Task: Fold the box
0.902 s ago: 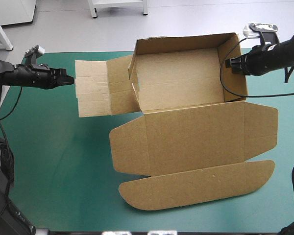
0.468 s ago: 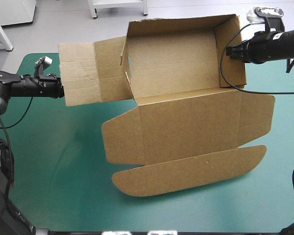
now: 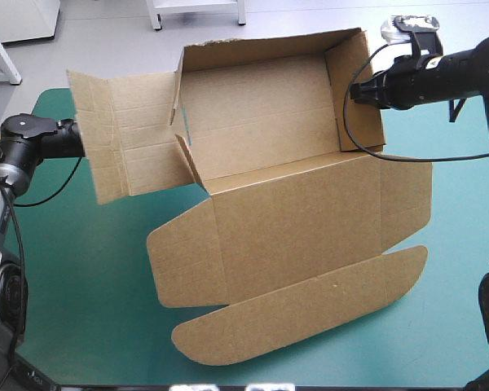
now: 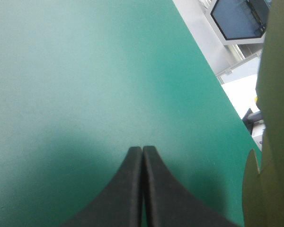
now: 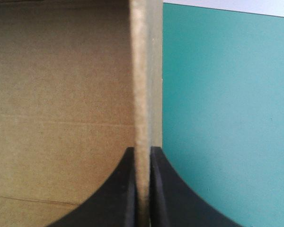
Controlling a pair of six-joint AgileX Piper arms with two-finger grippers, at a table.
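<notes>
Two grippers, only one doing any work: the right gripper (image 3: 354,91) is pinched onto the box's (image 3: 261,122) right side wall (image 3: 363,90) near the table's (image 3: 90,269) far right corner, board sandwiched between its black fingers (image 5: 118,194). The left gripper (image 4: 142,147) is closed on nothing well in from the table's left edge, the unfolded left wall panel (image 3: 122,138) just beside it. The box sprawls over the table's middle, lid (image 3: 301,236) flat toward the near edge. Best bet, probably: hold that right wall firm and upright while the left gets under the loose panel to raise and tuck it.
</notes>
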